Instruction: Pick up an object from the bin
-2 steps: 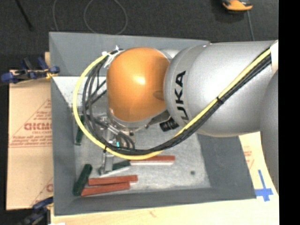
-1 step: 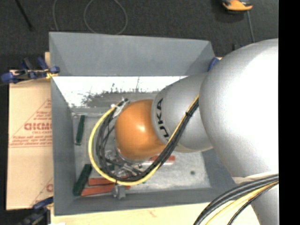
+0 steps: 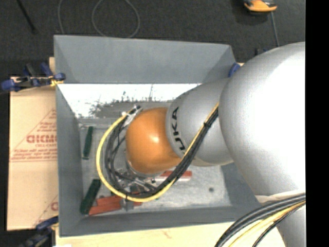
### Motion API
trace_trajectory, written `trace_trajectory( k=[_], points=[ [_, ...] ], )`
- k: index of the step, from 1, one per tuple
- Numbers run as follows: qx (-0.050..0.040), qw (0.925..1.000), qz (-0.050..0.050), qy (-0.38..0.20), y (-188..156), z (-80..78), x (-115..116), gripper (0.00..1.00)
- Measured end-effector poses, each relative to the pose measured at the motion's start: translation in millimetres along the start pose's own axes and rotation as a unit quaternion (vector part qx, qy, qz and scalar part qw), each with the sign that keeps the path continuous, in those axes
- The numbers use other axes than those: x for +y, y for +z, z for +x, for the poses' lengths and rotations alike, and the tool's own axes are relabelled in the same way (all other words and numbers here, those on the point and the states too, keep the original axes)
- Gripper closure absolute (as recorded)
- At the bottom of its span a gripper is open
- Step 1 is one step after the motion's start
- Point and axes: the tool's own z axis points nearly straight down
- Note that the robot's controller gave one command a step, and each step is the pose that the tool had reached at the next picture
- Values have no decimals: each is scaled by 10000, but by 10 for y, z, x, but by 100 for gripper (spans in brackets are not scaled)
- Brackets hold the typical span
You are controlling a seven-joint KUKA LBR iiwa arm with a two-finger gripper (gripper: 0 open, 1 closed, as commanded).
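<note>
My gripper [image 3: 128, 183] is low in the bin's front half, mostly hidden under the arm's orange cover and its cables. Just left of it, at the front left of the bin floor, lies a flat red-orange piece [image 3: 105, 205]. A dark green stick [image 3: 90, 195] leans beside that piece, against the left wall. To the gripper's right, a red and white thing [image 3: 180, 176] peeks out from under the arm.
A second slim green stick [image 3: 87, 140] lies along the left wall, farther back. The arm comes in from the right and covers the bin's middle and right side. A small dark speck [image 3: 211, 190] lies on the floor at the right.
</note>
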Motion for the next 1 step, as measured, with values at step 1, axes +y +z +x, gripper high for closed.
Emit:
trace_trajectory(
  k=[1],
  points=[
    [-36,10000,1,-47,-703,-220,293,100]
  ],
)
